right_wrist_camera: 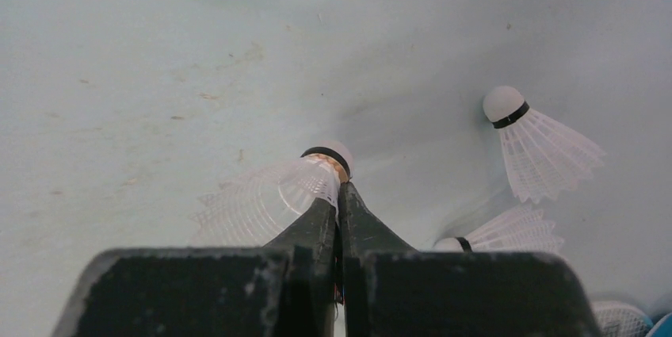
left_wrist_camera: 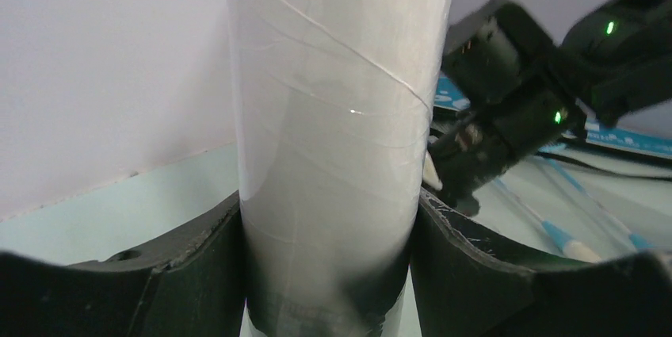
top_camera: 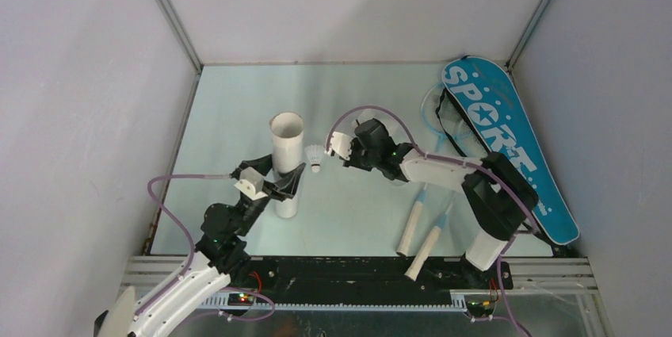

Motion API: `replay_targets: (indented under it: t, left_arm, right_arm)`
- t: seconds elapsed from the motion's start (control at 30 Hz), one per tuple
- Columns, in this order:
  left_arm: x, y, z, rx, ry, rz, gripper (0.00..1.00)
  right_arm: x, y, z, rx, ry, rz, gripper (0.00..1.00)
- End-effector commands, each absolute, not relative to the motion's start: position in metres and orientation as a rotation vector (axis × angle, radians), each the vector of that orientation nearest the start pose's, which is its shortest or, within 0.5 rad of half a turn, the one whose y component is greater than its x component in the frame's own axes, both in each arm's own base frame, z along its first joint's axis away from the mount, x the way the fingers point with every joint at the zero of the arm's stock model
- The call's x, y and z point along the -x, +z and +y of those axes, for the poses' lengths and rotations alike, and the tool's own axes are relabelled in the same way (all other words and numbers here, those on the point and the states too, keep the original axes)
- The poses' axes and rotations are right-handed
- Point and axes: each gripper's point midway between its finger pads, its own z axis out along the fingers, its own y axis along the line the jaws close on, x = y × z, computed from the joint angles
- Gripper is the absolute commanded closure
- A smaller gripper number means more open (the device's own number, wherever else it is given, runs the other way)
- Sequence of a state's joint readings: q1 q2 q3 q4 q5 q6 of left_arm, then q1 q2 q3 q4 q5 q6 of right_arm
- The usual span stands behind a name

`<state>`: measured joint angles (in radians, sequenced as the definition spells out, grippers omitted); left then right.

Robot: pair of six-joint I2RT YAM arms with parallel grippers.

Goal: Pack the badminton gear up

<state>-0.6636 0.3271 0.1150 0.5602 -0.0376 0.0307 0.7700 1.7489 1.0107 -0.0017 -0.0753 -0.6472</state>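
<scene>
The left jaws stand partly apart, clamped on either side of the upright white tube (top_camera: 287,140), low on its wall, its open mouth facing up. Just right of the tube, the right jaws are pressed fully together, their tips pinching the skirt of a white shuttlecock (right_wrist_camera: 305,182) near its cork. Loose shuttlecocks (right_wrist_camera: 532,147) lie on the tabletop (right_wrist_camera: 119,75). Farther right lie two rackets (top_camera: 411,230) and the blue "SPORT" bag (top_camera: 507,147).

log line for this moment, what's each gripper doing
left gripper: shut on white tube, upright | right gripper: shut on shuttlecock, by its skirt | rackets, blue bag: on table, not gripped
</scene>
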Motion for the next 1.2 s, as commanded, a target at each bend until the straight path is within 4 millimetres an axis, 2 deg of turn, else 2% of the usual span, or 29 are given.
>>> replay_targets:
  t: [0.0, 0.03, 0.07, 0.1, 0.13, 0.17, 0.23, 0.27, 0.3, 0.37, 0.47, 0.5, 0.57, 0.7, 0.83, 1.03, 1.17]
  left_arm:
    - [-0.207, 0.249, -0.179, -0.587, -0.526, 1.154, 0.34]
    - [-0.201, 0.247, -0.186, -0.656, -0.532, 1.134, 0.34]
    - [-0.199, 0.244, -0.189, -0.692, -0.535, 1.126, 0.34]
    - [-0.193, 0.242, -0.195, -0.761, -0.541, 1.100, 0.34]
    - [-0.190, 0.240, -0.199, -0.793, -0.545, 1.091, 0.33]
    - [-0.186, 0.239, -0.203, -0.843, -0.547, 1.068, 0.33]
    - [-0.181, 0.237, -0.209, -0.909, -0.552, 1.046, 0.33]
    - [-0.181, 0.235, -0.211, -0.931, -0.553, 1.048, 0.32]
    - [-0.179, 0.234, -0.214, -0.968, -0.554, 1.044, 0.32]
    - [-0.179, 0.233, -0.217, -1.006, -0.552, 1.044, 0.32]
    - [-0.181, 0.229, -0.220, -1.045, -0.541, 1.057, 0.33]
    - [-0.182, 0.230, -0.221, -1.051, -0.539, 1.061, 0.33]
    - [-0.183, 0.229, -0.222, -1.066, -0.537, 1.066, 0.33]
    - [-0.181, 0.228, -0.226, -1.093, -0.551, 1.057, 0.33]
    - [-0.179, 0.227, -0.227, -1.106, -0.555, 1.051, 0.33]
    - [-0.176, 0.226, -0.226, -1.118, -0.554, 1.040, 0.33]
    - [-0.176, 0.227, -0.227, -1.119, -0.556, 1.040, 0.33]
  right_arm:
    - [-0.315, 0.128, 0.312, 1.356, 0.313, 1.743, 1.00]
    - [-0.313, 0.133, 0.307, 1.325, 0.338, 1.770, 1.00]
    - [-0.306, 0.151, 0.307, 1.261, 0.408, 1.778, 1.00]
    - [-0.304, 0.155, 0.299, 1.224, 0.437, 1.812, 1.00]
    - [-0.300, 0.173, 0.293, 1.152, 0.501, 1.828, 1.00]
    - [-0.297, 0.181, 0.289, 1.115, 0.536, 1.835, 1.00]
    - [-0.286, 0.222, 0.276, 1.008, 0.645, 1.803, 1.00]
    - [-0.282, 0.231, 0.271, 0.954, 0.717, 1.819, 1.00]
    - [-0.273, 0.253, 0.266, 0.904, 0.773, 1.789, 1.00]
    - [-0.262, 0.283, 0.254, 0.832, 0.858, 1.743, 1.00]
    - [-0.238, 0.316, 0.247, 0.828, 0.975, 1.629, 1.00]
    - [-0.222, 0.329, 0.247, 0.854, 1.029, 1.578, 1.00]
    - [-0.203, 0.343, 0.246, 0.897, 1.089, 1.510, 1.00]
    - [-0.170, 0.359, 0.245, 0.997, 1.177, 1.410, 1.00]
    - [-0.151, 0.365, 0.246, 1.066, 1.221, 1.348, 1.00]
    - [-0.147, 0.367, 0.261, 1.096, 1.235, 1.311, 1.00]
    - [-0.151, 0.362, 0.274, 1.106, 1.225, 1.333, 1.00]
